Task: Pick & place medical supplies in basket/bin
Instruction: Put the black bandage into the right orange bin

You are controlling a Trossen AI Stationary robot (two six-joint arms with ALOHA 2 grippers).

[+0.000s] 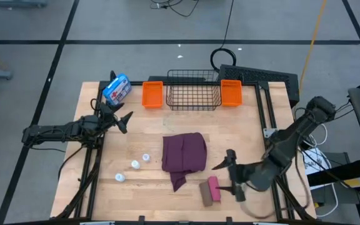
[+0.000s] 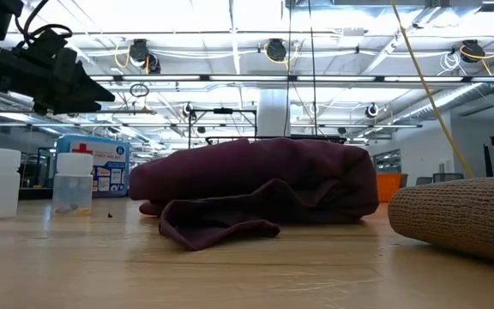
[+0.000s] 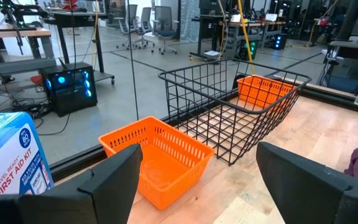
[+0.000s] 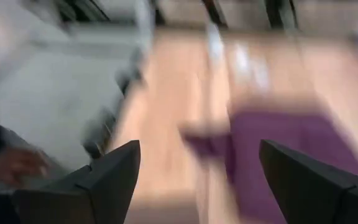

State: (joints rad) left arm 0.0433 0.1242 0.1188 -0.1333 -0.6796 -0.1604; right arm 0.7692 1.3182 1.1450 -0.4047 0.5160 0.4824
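The maroon folded cloth (image 1: 184,153) lies flat on the table's middle; it also shows in the low view (image 2: 256,184). Three white vials (image 1: 135,164) stand left of it. A brown roll (image 1: 205,192) and a pink roll (image 1: 214,187) lie side by side near the front edge. No black roll shows. My right gripper (image 1: 229,175) is open and empty just right of the rolls, pointing toward the cloth (image 4: 284,149). My left gripper (image 1: 119,115) is open and empty at the table's left, facing the left orange bin (image 3: 157,158) and the black wire basket (image 3: 229,118).
The basket (image 1: 194,90) stands at the far edge between two orange bins (image 1: 152,94) (image 1: 230,92). A blue-and-white first aid pouch (image 1: 117,89) lies at the far left. Bare wood shows between the cloth and the basket.
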